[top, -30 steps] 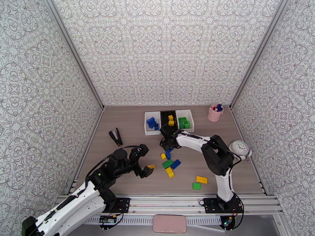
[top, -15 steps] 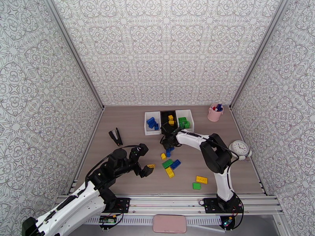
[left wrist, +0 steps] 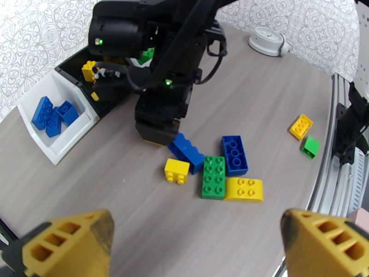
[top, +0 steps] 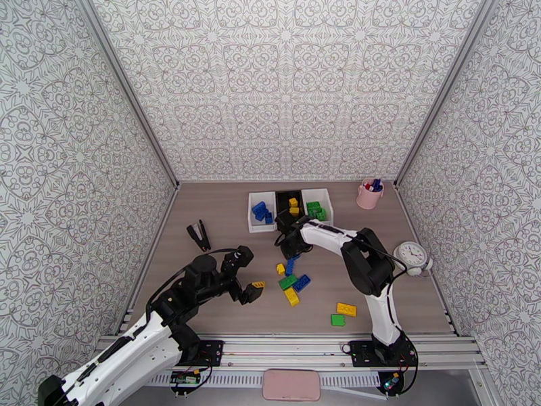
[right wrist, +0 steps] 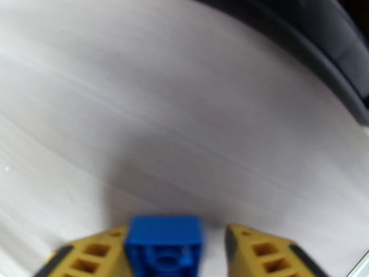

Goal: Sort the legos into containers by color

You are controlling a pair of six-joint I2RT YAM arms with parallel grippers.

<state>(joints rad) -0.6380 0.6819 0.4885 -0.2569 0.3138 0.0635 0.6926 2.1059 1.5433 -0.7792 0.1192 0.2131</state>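
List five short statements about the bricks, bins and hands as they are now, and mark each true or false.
1. The blue bricks lie in the left white bin. True.
2. The left hand grips a yellow brick. False: its fingers stand wide apart with nothing between them.
3. The black bin stands between the left white bin and the right white bin. True.
4. The right hand is down over a green brick. False: the brick between its fingers is a blue brick.
5. The pink pen cup lies tipped over beside the stapler. False: the cup stands upright at the far right, and the stapler lies on the left side.
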